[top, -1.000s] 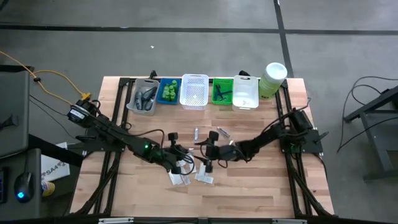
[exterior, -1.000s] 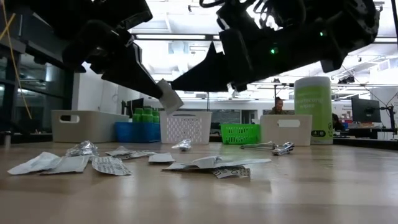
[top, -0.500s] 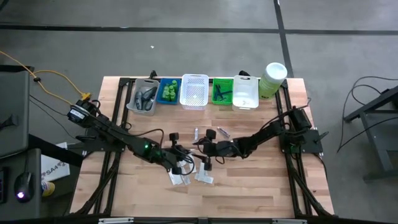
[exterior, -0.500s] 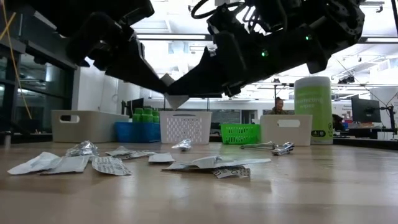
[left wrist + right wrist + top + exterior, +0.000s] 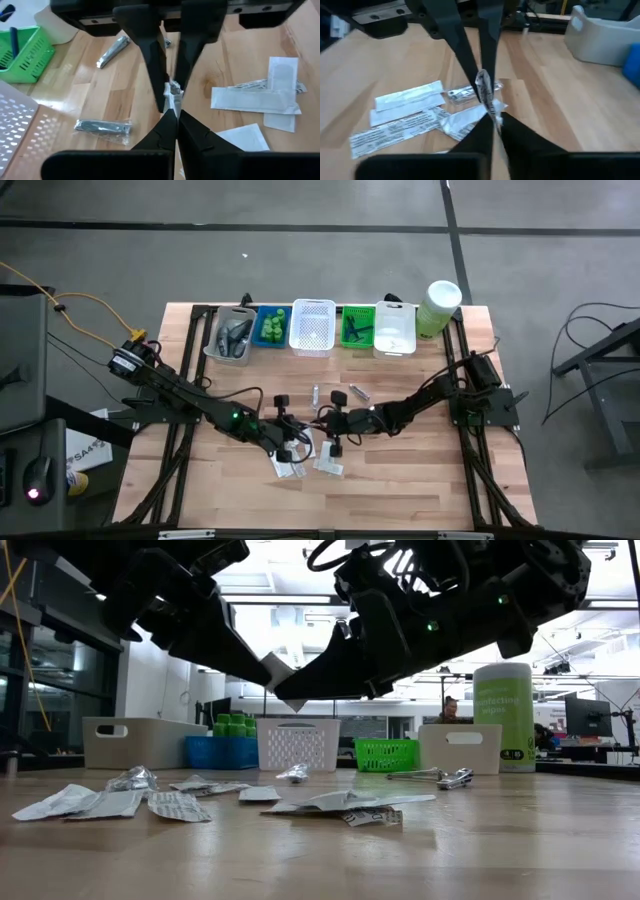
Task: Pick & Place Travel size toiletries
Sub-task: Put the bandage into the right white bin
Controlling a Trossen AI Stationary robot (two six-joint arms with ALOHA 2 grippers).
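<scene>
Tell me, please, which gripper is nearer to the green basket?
Right. The right gripper sits below the green basket, slightly left; the left gripper lies farther down-left.

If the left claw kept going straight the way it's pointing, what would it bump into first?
Most likely the right claw. The left claw holds a white sachet above the table, and both claws meet tip to tip on it. Depth is hard to judge, but nothing else shows between them.
</scene>
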